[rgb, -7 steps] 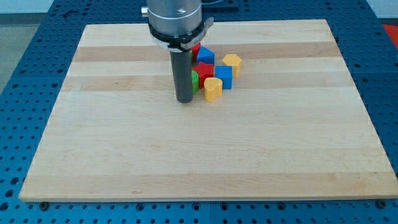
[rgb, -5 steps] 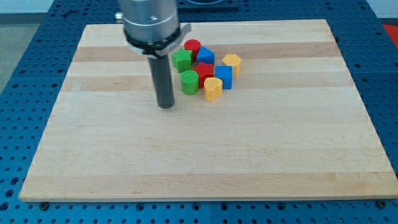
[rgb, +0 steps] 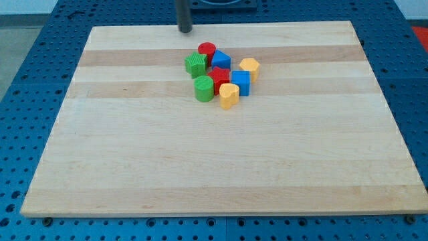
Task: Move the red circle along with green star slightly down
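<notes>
The red circle [rgb: 206, 50] sits at the top of a cluster of blocks on the wooden board [rgb: 134, 154]. The green star [rgb: 195, 64] touches it at its lower left. My tip [rgb: 184, 29] is at the board's top edge, above and to the left of both blocks and apart from them.
Below the pair lie a blue block [rgb: 221, 60], a red block [rgb: 219, 77], a green round block [rgb: 204, 88], a blue cube [rgb: 240, 83], a yellow heart [rgb: 229, 96] and a yellow block [rgb: 249, 67], all packed close together.
My tip has moved from the left of the cluster up to the board's top edge. The blocks have not moved.
</notes>
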